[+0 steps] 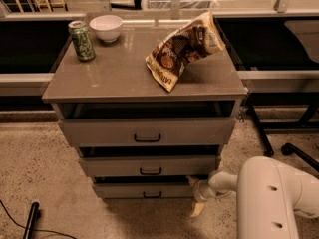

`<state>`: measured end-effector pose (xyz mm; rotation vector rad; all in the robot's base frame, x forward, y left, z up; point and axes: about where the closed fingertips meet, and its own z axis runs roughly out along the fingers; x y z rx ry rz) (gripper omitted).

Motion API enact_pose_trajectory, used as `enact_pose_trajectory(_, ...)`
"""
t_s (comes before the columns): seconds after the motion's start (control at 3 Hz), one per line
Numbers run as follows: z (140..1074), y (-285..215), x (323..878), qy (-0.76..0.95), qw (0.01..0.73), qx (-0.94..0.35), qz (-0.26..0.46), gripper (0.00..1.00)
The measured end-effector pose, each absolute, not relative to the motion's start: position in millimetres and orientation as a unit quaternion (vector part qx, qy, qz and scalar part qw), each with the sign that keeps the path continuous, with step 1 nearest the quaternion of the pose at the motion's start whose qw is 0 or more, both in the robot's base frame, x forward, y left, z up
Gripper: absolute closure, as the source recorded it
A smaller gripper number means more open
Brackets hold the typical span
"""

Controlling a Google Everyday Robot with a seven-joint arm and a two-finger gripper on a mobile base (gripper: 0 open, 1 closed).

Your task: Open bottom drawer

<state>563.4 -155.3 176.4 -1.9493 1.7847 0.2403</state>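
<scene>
The desk has three drawers. The arm reaches in from the lower right. The bottom drawer sits lowest, near the floor. The claw, spread open and gripping nothing, is just beside its right end.

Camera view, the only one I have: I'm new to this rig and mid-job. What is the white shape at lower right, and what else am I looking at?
This single camera looks down at a grey cabinet with three drawers. The white shape is the robot's arm. Its gripper sits low, beside the right end of the bottom drawer and off to the right of that drawer's small black handle. The two tan fingers look spread and hold nothing. On the cabinet top are a green can, a white bowl and a brown snack bag.
</scene>
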Motion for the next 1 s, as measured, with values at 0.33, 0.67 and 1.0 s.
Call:
enact_pose_trajectory(0.33, 167.3, -160.4, 569.8, 0.656, 0.234, -0.712, 0.089, 0.19)
enact_pose_trajectory(0.67, 173.5, -159.8, 568.3, 0.652, 0.239, -0.715, 0.083, 0.47)
enact_pose_trajectory(1.0, 179.9, -154.0, 554.7, 0.644, 0.239, -0.722, 0.081, 0.45)
